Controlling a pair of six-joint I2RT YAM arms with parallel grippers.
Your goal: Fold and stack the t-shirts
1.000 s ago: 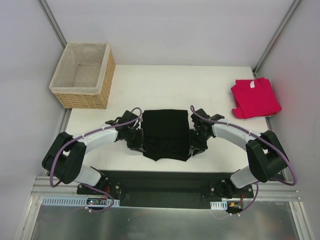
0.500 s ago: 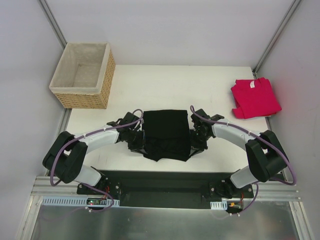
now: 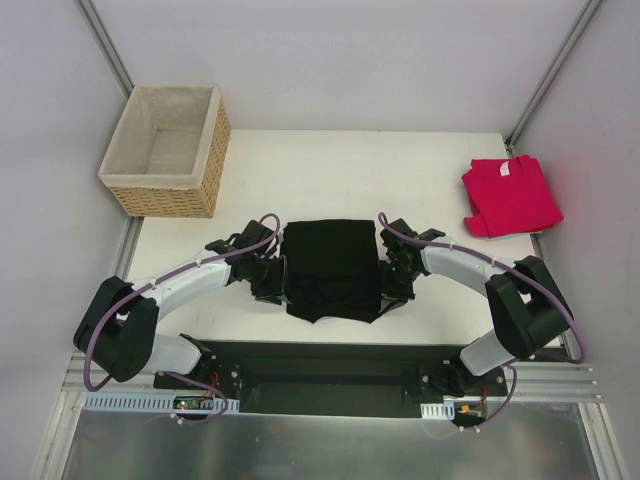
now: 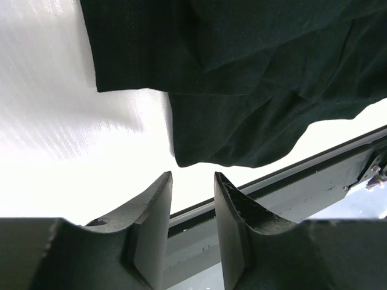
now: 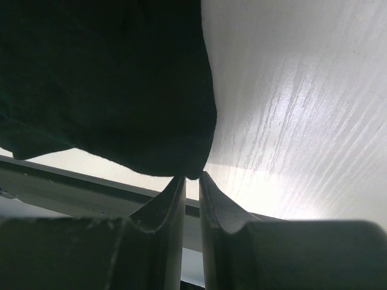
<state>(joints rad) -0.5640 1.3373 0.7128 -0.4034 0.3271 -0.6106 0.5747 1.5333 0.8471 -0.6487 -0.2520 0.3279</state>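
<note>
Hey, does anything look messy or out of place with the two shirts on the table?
The black shirt is folded unevenly: its near edge is ragged, with a lower layer poking out past the top fold. The red shirt lies apart at the table's far right, seemingly overhanging the edge, not stacked.

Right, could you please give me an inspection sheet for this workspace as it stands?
Surface: white table, glossy.
Job's things: black t-shirt folded at near centre; red t-shirt folded at the far right edge; not yet stacked.
Clutter: lined wicker basket at the far left corner.
Grippers: left fingers apart, holding nothing, beside the black t-shirt's left edge; right fingers nearly together at its corner, pinch unclear.
Cables: purple cables run along both arms, looping near the wrists.
Surroundings: white walls and metal frame posts.
</note>
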